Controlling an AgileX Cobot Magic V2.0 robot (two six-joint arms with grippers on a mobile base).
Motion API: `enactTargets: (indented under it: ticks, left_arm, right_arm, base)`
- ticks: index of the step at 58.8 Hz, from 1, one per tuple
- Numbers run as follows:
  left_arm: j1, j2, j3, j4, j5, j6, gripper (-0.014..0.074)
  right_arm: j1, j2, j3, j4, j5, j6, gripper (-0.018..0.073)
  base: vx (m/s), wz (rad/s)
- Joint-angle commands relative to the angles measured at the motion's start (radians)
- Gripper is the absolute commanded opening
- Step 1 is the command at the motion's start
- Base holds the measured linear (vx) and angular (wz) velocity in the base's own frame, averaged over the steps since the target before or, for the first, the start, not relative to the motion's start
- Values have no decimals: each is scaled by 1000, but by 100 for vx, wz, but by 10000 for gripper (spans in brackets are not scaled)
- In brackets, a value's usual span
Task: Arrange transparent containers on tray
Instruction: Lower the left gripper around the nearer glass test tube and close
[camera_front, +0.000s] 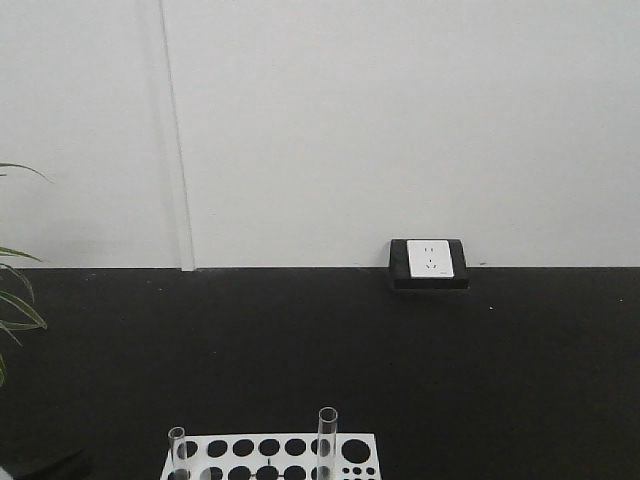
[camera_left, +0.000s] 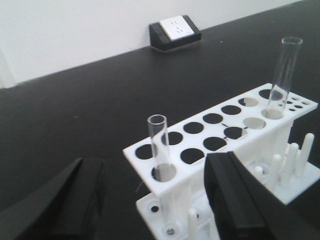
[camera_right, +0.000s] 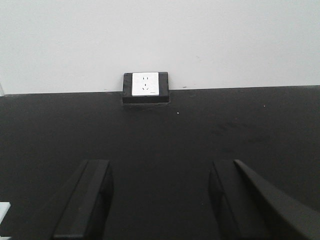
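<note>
Glass is what remains to be moved: 2 clear test tubes stand upright in the white rack (camera_left: 235, 125) on the black bench (camera_front: 320, 350), well apart from each other. In the left wrist view the nearer tube (camera_left: 159, 145) rises from a front-row hole, and the farther tube (camera_left: 283, 75) from a hole toward the rack's far end.

The left end effector (camera_left: 155, 172) is spread open. Its 2 dark fingers (camera_left: 75, 200) straddle the near end of the rack, with the nearer tube between them and apparently untouched. The right end effector (camera_right: 160, 167) is likewise open and holds nothing. It faces bare bench and the wall socket box (camera_right: 145, 86).

The yellow tray appears in no view, so whether any tube already lies on it cannot be told. On this showing the task is at best partly done: at least these 2 tubes have yet to be lifted out and laid on the tray. The left arm looks placed to take the nearer one first.
</note>
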Motion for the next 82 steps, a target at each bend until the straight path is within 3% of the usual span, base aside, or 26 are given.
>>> enactTargets:
  ticks: [1,35,58,82]
  left_arm:
    - [-6,76,-53,-16,-162,-7,541]
    - [-7,351,-234,-6,-227,-8,541]
    - [-7,488,-234,-8,-395,-9,541]
    - [-7,529,-240,-14,-437,-25,538]
  right_arm:
    - [-3,4,-31,-9,-74,-6,495]
    - [-3,4,-31,-9,-33,-6,495]
    - [-3,4,-31,-9,-5,-6,494]
    - [-3,4,-31,-13,22,-6,494]
  base:
    - [0,0]
    - [0,0]
    - [0,0]
    - [0,0]
